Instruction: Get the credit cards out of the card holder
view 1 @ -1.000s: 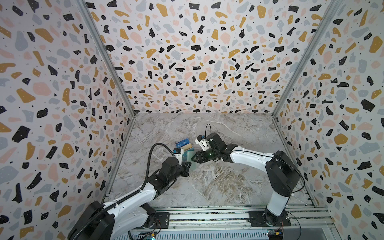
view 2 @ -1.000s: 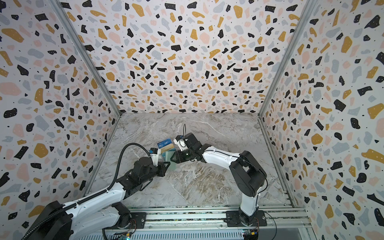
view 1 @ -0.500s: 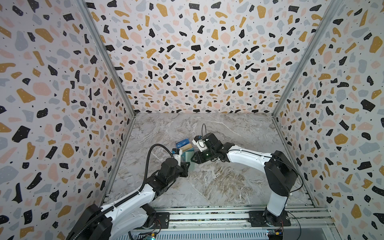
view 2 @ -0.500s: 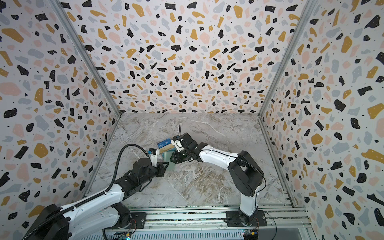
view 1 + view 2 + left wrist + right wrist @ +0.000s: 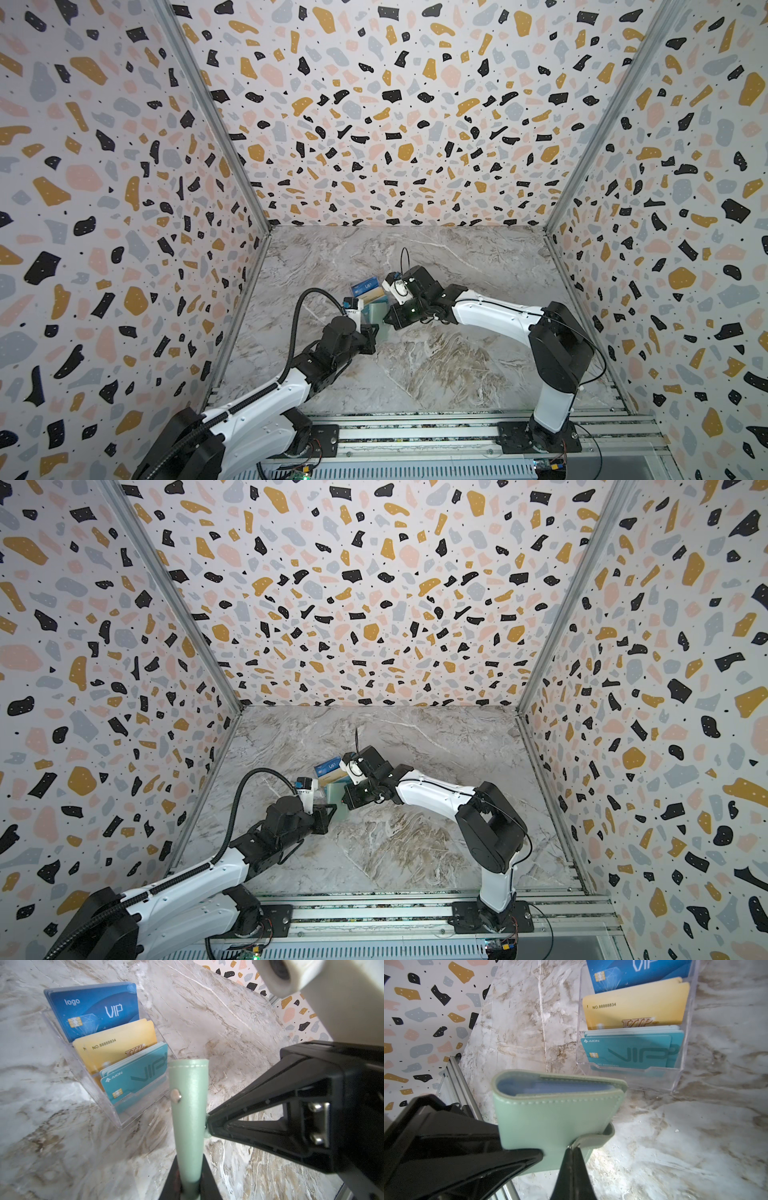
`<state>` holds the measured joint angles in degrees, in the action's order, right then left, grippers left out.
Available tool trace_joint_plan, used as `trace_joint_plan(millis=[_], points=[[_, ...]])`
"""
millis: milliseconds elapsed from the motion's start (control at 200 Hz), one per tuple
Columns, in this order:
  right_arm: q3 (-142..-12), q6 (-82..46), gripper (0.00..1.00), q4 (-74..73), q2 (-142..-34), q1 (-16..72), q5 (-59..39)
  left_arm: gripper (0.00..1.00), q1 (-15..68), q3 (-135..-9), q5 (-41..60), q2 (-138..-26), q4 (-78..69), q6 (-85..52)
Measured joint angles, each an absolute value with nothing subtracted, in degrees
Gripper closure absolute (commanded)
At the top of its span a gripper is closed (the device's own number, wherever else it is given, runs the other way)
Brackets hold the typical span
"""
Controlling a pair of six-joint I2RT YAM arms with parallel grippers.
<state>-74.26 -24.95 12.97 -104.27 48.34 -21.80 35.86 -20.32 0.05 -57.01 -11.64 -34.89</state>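
Left gripper (image 5: 188, 1172) clamped holder (image 5: 191, 1084) edge-up beside stand (image 5: 124, 1120); right gripper (image 5: 572, 1151) pinched shut on tab (image 5: 593, 1138), tab's length in line with it.

Folded mint-green card holder (image 5: 558, 1118) upright beside tiered credit cards (image 5: 633, 1012)

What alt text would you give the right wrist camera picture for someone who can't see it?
A closed mint-green card holder is gripped by two black robot jaws: the left gripper clamps its side, the right gripper pinches its snap tab. Behind, a clear stand holds blue, gold and teal cards.
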Motion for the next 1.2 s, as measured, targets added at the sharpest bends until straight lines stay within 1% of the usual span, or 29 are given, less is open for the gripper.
trace_joint_plan(millis=[370, 541, 686, 796, 921, 1061, 1201], points=[[-72.7, -24.7, 1.00, 12.4, -103.2, 48.1, -20.4, 1.00, 36.1, -20.3, -0.8, -57.0, -11.9, -35.2], [-69.2, -24.8, 1.00, 12.9, -101.6, 45.5, -17.1, 1.00, 36.1, -20.3, -2.2, -56.9, -12.9, -35.2], [-66.7, -24.8, 1.00, 11.6, -100.3, 43.8, -17.2, 1.00, 36.2, -20.3, -1.8, -56.9, -14.0, -35.3], [-63.7, -25.3, 0.92, 9.0, -97.7, 42.7, -19.0, 1.00, 36.2, -20.4, -1.2, -56.9, -14.4, -35.4], [-59.5, -25.9, 0.90, 5.7, -94.2, 39.7, -21.5, 1.00, 36.2, -21.1, 0.1, -57.1, -15.9, -35.3], [-55.5, -26.9, 0.85, 2.2, -91.5, 35.9, -23.9, 1.00, 36.2, -23.5, 2.4, -59.4, -19.1, -35.3], [-51.4, -27.9, 0.76, -2.3, -88.8, 34.7, -26.2, 1.00, 36.1, -25.6, 5.1, -61.6, -23.0, -35.4]])
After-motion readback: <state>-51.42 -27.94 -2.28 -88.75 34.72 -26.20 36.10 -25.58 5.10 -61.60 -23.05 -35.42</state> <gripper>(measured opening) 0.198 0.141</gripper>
